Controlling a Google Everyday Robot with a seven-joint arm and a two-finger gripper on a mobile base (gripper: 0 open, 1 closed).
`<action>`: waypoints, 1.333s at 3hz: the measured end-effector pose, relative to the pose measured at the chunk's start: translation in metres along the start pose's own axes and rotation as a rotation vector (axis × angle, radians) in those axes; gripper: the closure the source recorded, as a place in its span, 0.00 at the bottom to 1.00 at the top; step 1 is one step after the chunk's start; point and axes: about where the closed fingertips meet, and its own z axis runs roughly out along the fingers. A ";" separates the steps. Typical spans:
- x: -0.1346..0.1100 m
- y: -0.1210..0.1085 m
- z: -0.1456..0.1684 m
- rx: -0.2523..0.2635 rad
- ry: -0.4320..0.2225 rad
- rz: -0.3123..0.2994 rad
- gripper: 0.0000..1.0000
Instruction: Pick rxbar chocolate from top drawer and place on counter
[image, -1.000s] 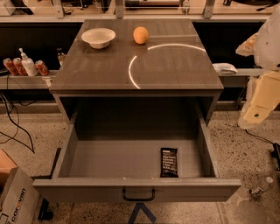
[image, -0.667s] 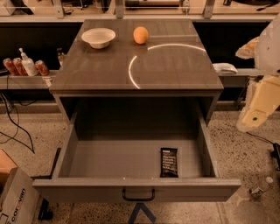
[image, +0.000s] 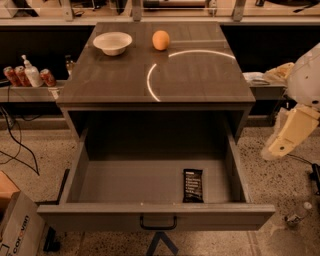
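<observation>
The rxbar chocolate (image: 193, 185), a flat black wrapper with white text, lies on the floor of the open top drawer (image: 155, 215), near its front right. The drawer is pulled fully out and its dark bar handle (image: 158, 222) shows on the front panel. The counter (image: 115, 80) above it is glossy grey-brown with a bright curved light reflection. My gripper is in view, open. Its pale body and fingers show at the right edge, beside the drawer and apart from it.
A white bowl (image: 112, 42) and an orange fruit (image: 160, 40) sit at the back of the counter. A pale shelf (image: 30, 92) at left holds cans and a pump bottle. A cardboard box (image: 17, 230) stands at bottom left. Cables lie on the floor.
My pale gripper has moved a little down and to the left, toward the drawer's right side. The bar, the drawer and the counter items have not moved.
</observation>
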 end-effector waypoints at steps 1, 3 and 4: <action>0.010 0.002 0.027 -0.091 -0.017 0.037 0.00; 0.018 0.005 0.051 -0.096 -0.046 0.062 0.00; 0.022 0.015 0.088 -0.093 -0.120 0.075 0.00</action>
